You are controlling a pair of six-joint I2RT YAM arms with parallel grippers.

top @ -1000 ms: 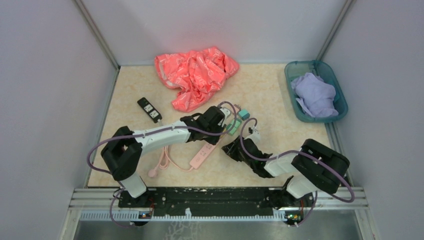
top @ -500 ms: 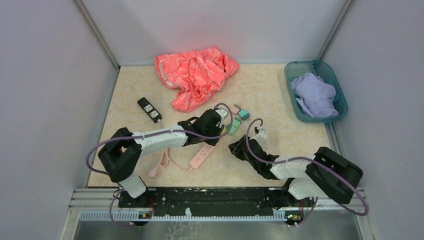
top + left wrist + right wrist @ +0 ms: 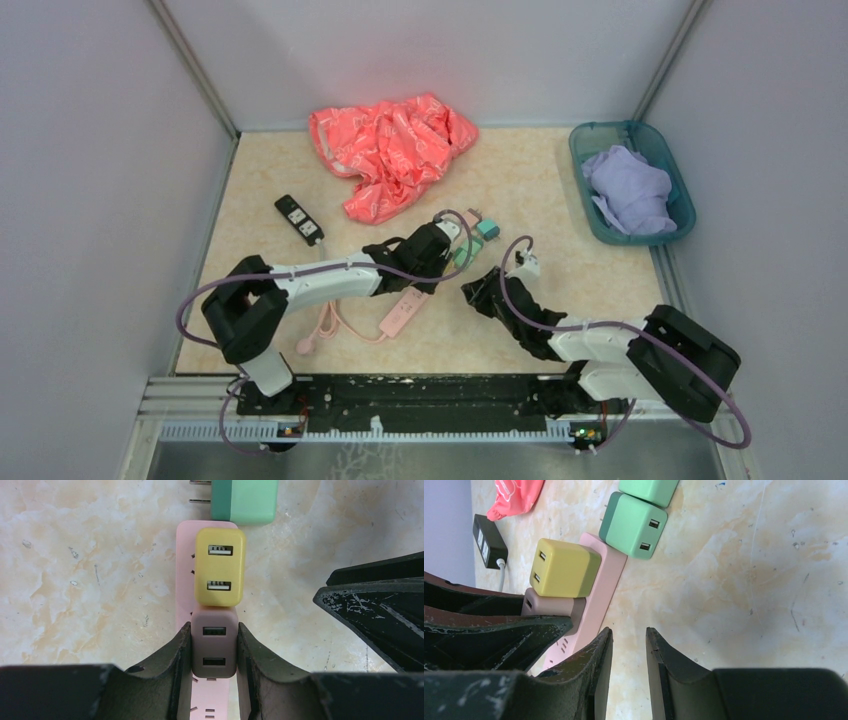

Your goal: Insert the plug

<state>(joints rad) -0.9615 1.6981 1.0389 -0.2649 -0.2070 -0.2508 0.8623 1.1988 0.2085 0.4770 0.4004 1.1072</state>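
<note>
A pink power strip (image 3: 185,580) (image 3: 405,310) lies on the table with a yellow USB plug (image 3: 220,567) (image 3: 564,567) seated in it. My left gripper (image 3: 214,627) (image 3: 440,248) is shut on a mauve plug (image 3: 214,645) (image 3: 551,607), which rests on the strip's face directly in front of the yellow one. Its prongs are hidden. My right gripper (image 3: 628,632) (image 3: 480,292) hovers just right of the strip, slightly open with only bare table between its fingers. Its dark finger (image 3: 380,615) shows at the right of the left wrist view.
A loose green plug (image 3: 245,500) (image 3: 634,525) lies past the strip's end, with more small plugs (image 3: 480,225) close by. A black power strip (image 3: 299,220) sits to the left and a crumpled red bag (image 3: 390,150) at the back. A teal basket (image 3: 586,142) holds purple cloth.
My right arm's elbow has swung out to the right and lower, while its gripper stayed beside the strip. The left arm has lowered slightly, still holding the mauve plug.
</note>
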